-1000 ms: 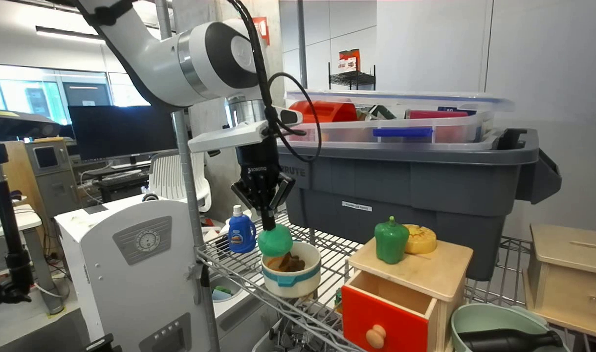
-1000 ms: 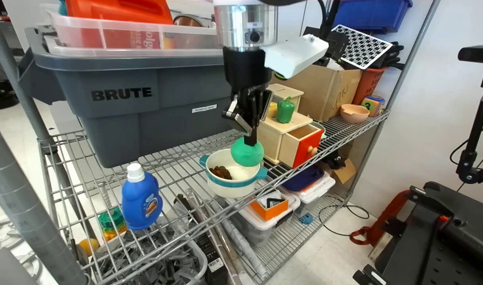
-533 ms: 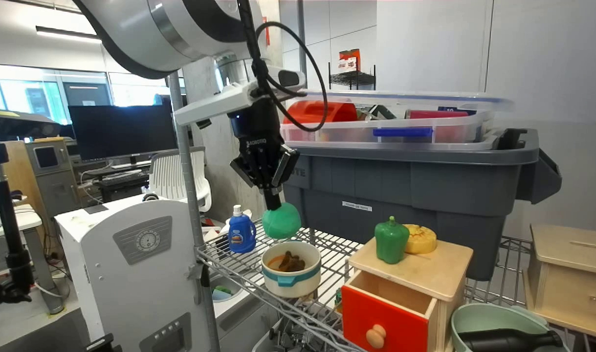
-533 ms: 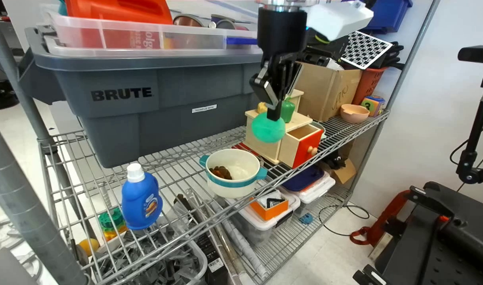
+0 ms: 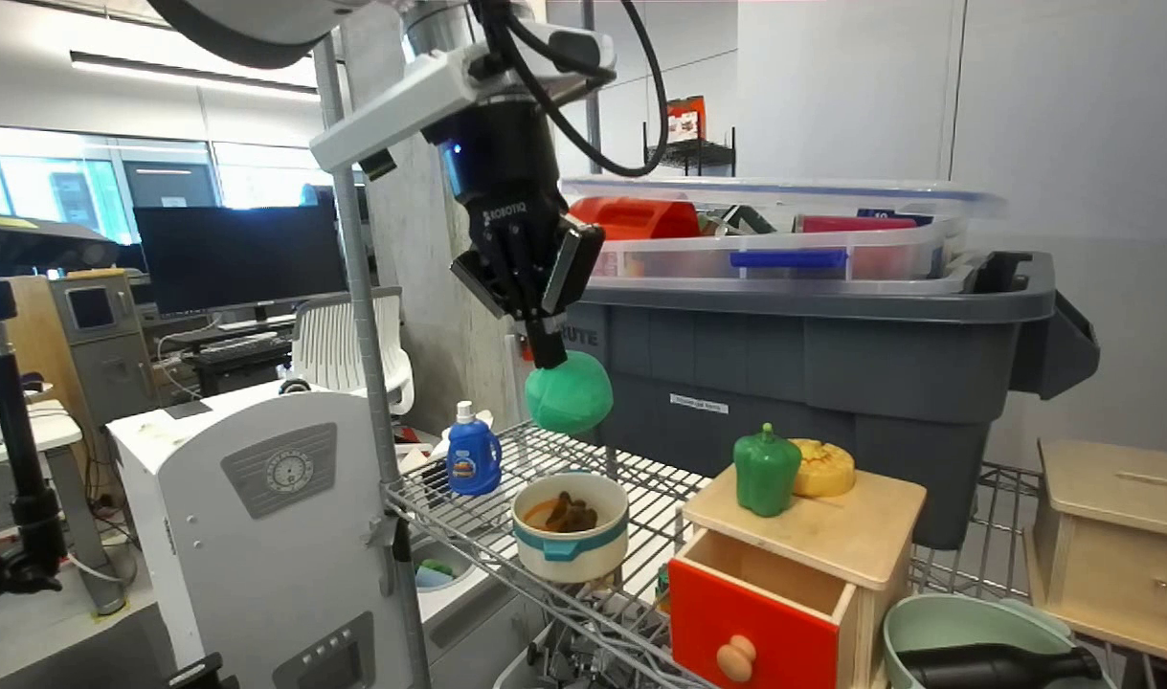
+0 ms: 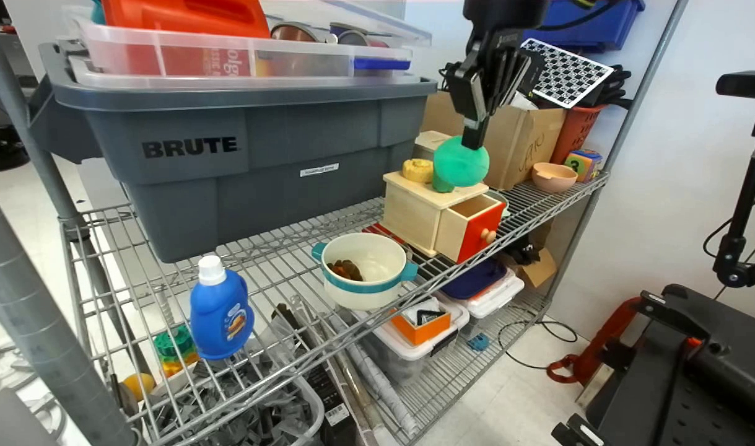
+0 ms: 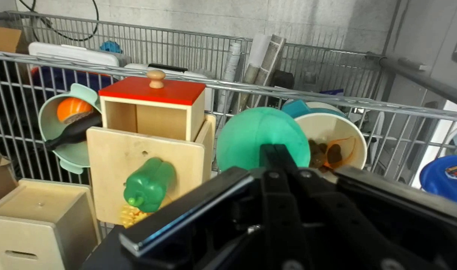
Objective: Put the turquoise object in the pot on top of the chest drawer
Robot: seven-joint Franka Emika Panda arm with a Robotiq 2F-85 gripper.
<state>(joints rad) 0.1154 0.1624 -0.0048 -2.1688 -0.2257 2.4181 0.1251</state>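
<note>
Got my tool (image 7: 273, 150) pinched on the turquoise lump (image 5: 572, 394), so I'd dodge the green pepper (image 5: 767, 472), rising toward the chest drawer (image 5: 822, 538).

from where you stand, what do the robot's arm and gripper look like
The Franka Panda arm has a rounded, pale grey-white shell, then a silver metal collar and a white bar-shaped housing, with black cable looping alongside. The Robotiq gripper is black, with pale ROBOTIQ lettering, angular linkages edged in silver, and two slim, square-tipped fingers.
</note>
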